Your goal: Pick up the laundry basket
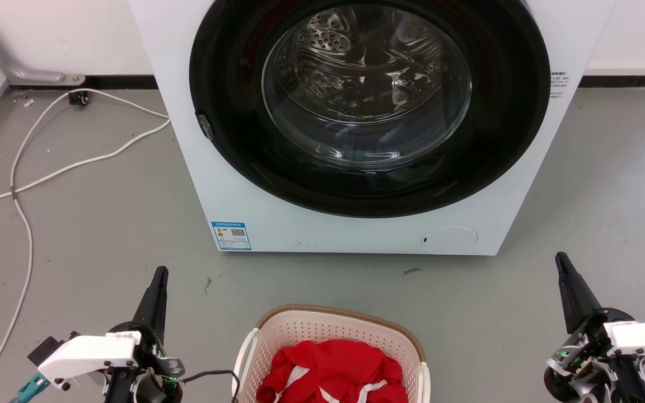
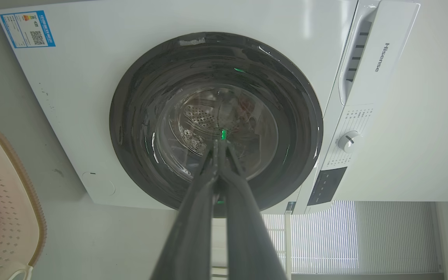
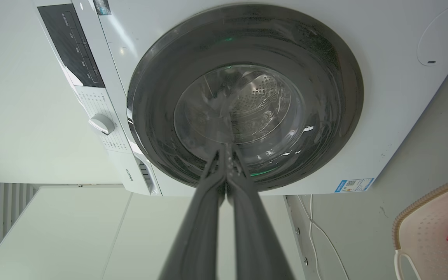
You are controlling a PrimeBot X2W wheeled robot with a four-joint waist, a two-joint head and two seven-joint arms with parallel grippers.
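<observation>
The left gripper (image 1: 160, 272) has its two long dark fingers pressed together at the tips with nothing between them, as the left wrist view (image 2: 219, 142) confirms; it hangs in front of the white front-loading washing machine (image 1: 199, 184), off that machine's lower left corner, fingers pointing toward it. The right gripper (image 1: 561, 257) is likewise closed tip to tip and empty (image 3: 227, 147); it sits off the machine's lower right corner, also aimed at it. Both grippers are apart from the cream-white perforated plastic laundry basket (image 1: 300, 331) with its brown woven-look rim and white side handles; the basket stands on the grey floor (image 1: 104, 235) in front of the machine's middle, between the two grippers and nearer the robot than the machine's base. A crumpled red garment with white stripes (image 1: 333, 366) lies inside the basket. The machine's round dark-ringed glass door (image 1: 367, 89) is shut; a blue label (image 1: 231, 235) is stuck low on its front at the left, a round white cover (image 1: 449, 239) low at the right; a white cable (image 1: 20, 184) trails over the floor left of the machine.
</observation>
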